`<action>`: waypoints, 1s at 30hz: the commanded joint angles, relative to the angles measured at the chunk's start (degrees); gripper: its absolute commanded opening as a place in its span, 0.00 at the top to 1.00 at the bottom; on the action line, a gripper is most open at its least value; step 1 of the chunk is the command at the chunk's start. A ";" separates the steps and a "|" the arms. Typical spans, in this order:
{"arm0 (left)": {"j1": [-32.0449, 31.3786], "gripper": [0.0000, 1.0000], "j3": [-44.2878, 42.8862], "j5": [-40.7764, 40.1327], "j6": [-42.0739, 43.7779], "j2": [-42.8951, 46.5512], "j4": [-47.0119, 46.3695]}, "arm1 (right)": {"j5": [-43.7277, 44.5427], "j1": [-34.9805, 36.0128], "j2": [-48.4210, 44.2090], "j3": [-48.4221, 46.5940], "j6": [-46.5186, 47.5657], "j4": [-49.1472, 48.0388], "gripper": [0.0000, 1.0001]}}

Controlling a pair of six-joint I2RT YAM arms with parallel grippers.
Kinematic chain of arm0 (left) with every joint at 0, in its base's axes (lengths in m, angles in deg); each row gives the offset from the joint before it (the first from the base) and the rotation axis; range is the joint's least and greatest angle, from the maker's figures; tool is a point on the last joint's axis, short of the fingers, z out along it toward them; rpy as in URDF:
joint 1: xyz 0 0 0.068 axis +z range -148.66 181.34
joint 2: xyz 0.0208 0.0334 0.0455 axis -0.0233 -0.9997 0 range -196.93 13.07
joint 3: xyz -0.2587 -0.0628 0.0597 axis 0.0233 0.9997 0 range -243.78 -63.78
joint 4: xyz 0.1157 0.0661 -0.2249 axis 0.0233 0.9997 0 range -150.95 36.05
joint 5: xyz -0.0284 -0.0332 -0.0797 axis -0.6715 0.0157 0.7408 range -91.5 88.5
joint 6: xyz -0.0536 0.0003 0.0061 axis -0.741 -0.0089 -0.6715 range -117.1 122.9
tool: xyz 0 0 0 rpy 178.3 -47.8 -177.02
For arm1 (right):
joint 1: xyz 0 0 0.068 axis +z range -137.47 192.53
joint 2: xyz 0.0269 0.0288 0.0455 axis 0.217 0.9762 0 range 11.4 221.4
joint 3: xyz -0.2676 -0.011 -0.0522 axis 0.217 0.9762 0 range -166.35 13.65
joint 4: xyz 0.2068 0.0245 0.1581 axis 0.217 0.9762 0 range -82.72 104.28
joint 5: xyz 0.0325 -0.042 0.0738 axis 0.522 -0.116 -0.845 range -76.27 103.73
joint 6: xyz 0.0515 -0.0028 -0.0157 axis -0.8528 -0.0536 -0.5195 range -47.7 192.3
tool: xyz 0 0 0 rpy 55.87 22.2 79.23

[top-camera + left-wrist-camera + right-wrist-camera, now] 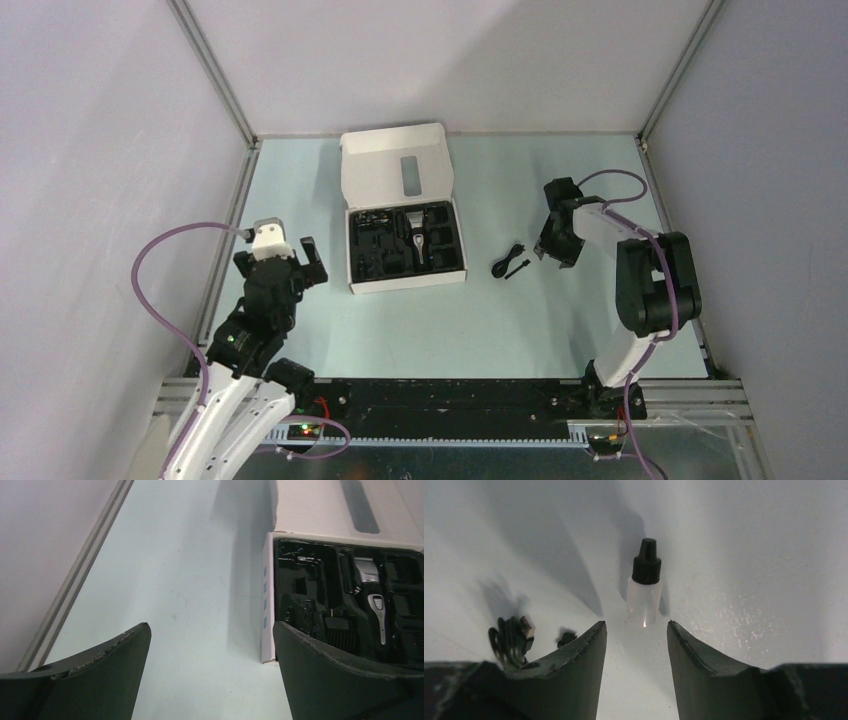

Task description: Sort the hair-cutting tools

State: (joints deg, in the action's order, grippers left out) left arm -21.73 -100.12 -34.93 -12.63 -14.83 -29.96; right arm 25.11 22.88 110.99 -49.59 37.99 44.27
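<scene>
The hair-cutting tools are split between two places. The silver-and-black clipper (416, 235) (372, 597) and a black comb attachment (340, 630) lie in the black tray of the open white box (407, 283). A black coiled cord (503, 263) (511, 637) and a thin black brush (518, 268) lie on the table right of the box. My right gripper (553, 250) (636, 625) hovers just right of them, jaws partly apart and empty. A small clear bottle with a black cap (644, 597) lies just beyond its fingertips. My left gripper (300, 258) (211, 625) stands open and empty left of the box.
The box lid (397, 175) stands up behind the tray. Metal frame rails (222, 80) and grey walls bound the pale table on the left, back and right. The box's left wall (267, 605) is close to my left gripper's right finger.
</scene>
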 commanded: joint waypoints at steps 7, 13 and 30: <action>-0.23 0.02 -3.91 -2.11 -5.34 -0.66 5.23 | 1.11 -1.46 4.24 -2.20 -1.55 -0.24 0.56; -0.29 0.02 -2.38 -3.34 -3.70 -0.42 4.49 | 1.84 -1.57 4.73 -2.16 -1.47 0.03 0.67; -0.23 0.02 -4.62 12.71 -6.69 -3.21 2.53 | 8.22 11.92 -11.13 -0.98 0.35 1.13 0.94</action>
State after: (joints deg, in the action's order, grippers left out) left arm -21.80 -101.54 -29.21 -17.81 -17.49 -24.48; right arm 29.89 29.09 106.12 -50.29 37.53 45.51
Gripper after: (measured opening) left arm 0.984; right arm 0.232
